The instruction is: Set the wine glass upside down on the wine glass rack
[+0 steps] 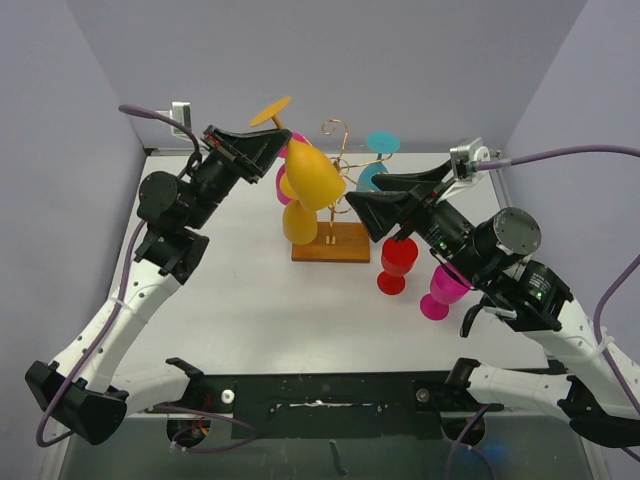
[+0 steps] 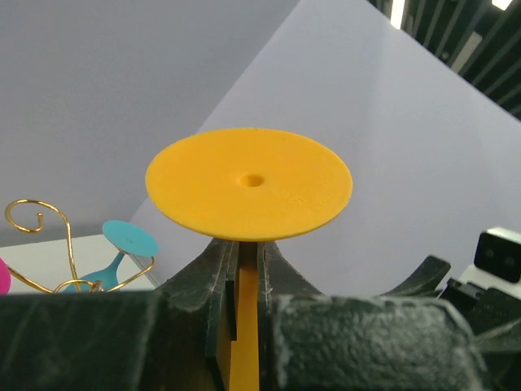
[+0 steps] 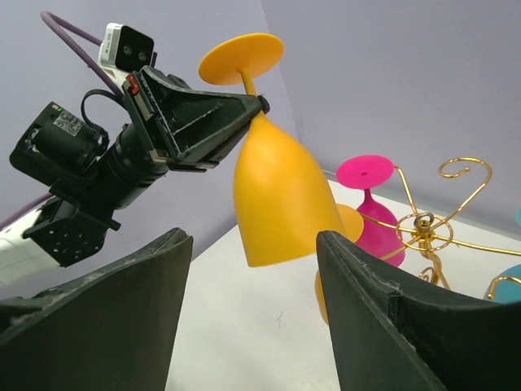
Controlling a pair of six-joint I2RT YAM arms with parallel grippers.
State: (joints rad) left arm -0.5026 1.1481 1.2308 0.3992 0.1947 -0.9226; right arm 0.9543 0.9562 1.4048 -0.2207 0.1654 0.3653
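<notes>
Six glasses in all: two orange, two pink-toned, one teal, one red. There is one rack and two arms.

The left gripper (image 1: 280, 142) is clamped on the stem of the orange glass (image 1: 316, 175). It holds the glass upside down in the air, foot up, at the left side of the rack (image 1: 331, 245). Whether the bowl touches the wire I cannot tell.

The rack stands mid-worktop, toward the far edge. A second orange glass (image 1: 299, 224), a pink glass (image 3: 370, 208) and a teal glass (image 1: 382, 143) hang on it.

The right gripper (image 1: 362, 190) has its jaws spread wide and holds nothing, just right of the rack. A red glass (image 1: 397, 262) and a magenta glass (image 1: 440, 292) stand on the worktop below it, toward the right edge.

The worktop (image 1: 250, 290) is white, and pale lilac walls (image 1: 400, 60) close three sides.
</notes>
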